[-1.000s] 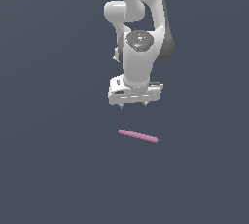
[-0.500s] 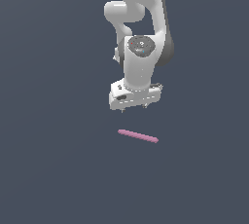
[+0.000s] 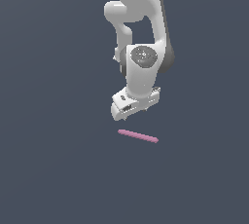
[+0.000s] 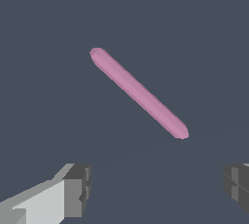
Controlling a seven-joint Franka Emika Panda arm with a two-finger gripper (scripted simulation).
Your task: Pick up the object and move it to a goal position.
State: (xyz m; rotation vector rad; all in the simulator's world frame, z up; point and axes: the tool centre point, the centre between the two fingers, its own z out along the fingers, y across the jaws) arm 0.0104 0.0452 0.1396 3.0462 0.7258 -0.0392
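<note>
Gripper (image 3: 133, 112) lowered and turned, spread wide, above pink rod (image 3: 138, 136)

Plain dark grey ground (image 3: 53, 169), featureless

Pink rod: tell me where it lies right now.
In the exterior view the pink rod lies flat on the floor near centre, just below the open gripper, untouched.

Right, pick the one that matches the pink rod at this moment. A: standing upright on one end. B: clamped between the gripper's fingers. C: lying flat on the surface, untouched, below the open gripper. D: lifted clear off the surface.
C: the pink rod lies flat on the surface, with the gripper above it, fingers spread wide and not touching it.
</note>
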